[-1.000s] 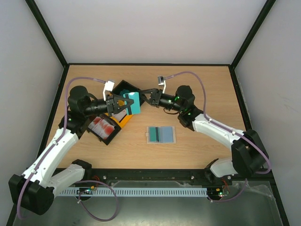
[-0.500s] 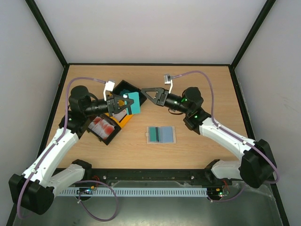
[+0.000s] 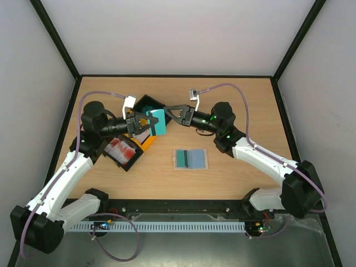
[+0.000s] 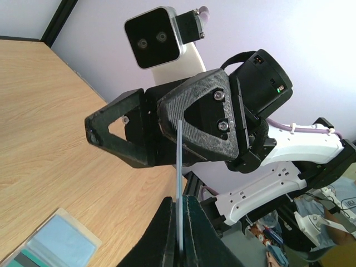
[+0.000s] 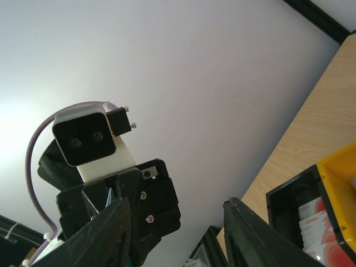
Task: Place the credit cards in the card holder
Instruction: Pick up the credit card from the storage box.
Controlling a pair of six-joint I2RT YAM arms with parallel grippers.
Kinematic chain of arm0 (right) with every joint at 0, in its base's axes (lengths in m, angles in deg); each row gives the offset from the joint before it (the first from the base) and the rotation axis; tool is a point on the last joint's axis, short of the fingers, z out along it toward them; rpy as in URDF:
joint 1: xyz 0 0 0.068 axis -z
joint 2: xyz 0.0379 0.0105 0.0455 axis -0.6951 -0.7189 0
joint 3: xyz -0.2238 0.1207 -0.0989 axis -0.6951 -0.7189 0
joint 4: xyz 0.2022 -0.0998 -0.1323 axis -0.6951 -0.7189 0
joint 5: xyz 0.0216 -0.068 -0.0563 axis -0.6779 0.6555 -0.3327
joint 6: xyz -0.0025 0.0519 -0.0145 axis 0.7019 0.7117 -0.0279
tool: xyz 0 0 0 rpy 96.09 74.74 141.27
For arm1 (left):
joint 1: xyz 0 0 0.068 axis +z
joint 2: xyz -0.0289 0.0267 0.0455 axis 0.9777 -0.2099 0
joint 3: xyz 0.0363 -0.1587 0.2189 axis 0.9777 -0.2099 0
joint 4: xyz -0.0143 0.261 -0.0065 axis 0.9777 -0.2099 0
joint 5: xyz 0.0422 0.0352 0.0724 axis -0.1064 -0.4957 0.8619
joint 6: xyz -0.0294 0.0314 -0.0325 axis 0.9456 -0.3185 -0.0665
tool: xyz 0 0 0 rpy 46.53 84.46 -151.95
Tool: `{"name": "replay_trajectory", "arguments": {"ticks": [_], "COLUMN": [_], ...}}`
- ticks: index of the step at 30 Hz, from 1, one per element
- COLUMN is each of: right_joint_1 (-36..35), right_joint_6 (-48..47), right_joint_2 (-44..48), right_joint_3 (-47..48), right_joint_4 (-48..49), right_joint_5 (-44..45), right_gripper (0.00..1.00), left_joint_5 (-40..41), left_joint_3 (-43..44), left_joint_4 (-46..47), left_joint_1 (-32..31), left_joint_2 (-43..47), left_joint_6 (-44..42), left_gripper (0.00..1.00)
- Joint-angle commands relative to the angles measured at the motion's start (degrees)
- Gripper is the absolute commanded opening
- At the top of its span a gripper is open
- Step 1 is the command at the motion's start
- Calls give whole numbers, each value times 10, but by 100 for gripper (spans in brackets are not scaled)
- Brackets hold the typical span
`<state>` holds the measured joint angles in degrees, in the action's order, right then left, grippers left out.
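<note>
Left gripper [image 3: 146, 123] is clamped on a teal credit card [image 3: 157, 121], held above the table [image 3: 245, 105] left of centre. Right gripper [image 3: 170, 115] is seen with jaws apart, just beside that card, nothing gripped. Card holder [image 3: 190, 159] is laid flat below centre, well apart. Red-marked cards [image 3: 119, 149] are seen in a black tray [image 3: 129, 166] at left.

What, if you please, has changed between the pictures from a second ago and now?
The right gripper, which was at the edge of the thin teal plastic card, drew back to the right as its jaws opened. It has now returned close to the card, jaws apart. Unchanged: the left gripper stays shut on the card, and the flat beige card holder lies where it was.
</note>
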<state>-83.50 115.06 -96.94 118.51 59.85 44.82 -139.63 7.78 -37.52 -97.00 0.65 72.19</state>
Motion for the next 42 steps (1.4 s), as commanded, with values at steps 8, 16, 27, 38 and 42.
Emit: {"name": "replay_trajectory", "arguments": {"ticks": [8, 16, 27, 38, 42], "right_joint_1": [-4, -5, -12, -25, -36], "right_joint_6": [-20, -20, -37, -35, -1], "right_joint_2": [25, 8, -15, -23, -26], "right_joint_3": [8, 12, 32, 15, 1], "right_joint_4": [-1, -15, -57, -21, 42], "right_joint_5": [14, 18, 11, -72, -113], "right_gripper": [49, 37, 26, 26, 26], "left_joint_5": [8, -2, -26, 7, 22], "left_joint_3": [6, 6, -4, 8, 19], "left_joint_4": [2, 9, 47, 56, 56], "left_joint_1": [-1, -1, -2, -1, -2], "left_joint_2": [-5, -2, 10, 3, -9], "left_joint_6": [-3, -1, 14, 64, 101], "left_gripper": [3, 3, 3, 3, 2]}}
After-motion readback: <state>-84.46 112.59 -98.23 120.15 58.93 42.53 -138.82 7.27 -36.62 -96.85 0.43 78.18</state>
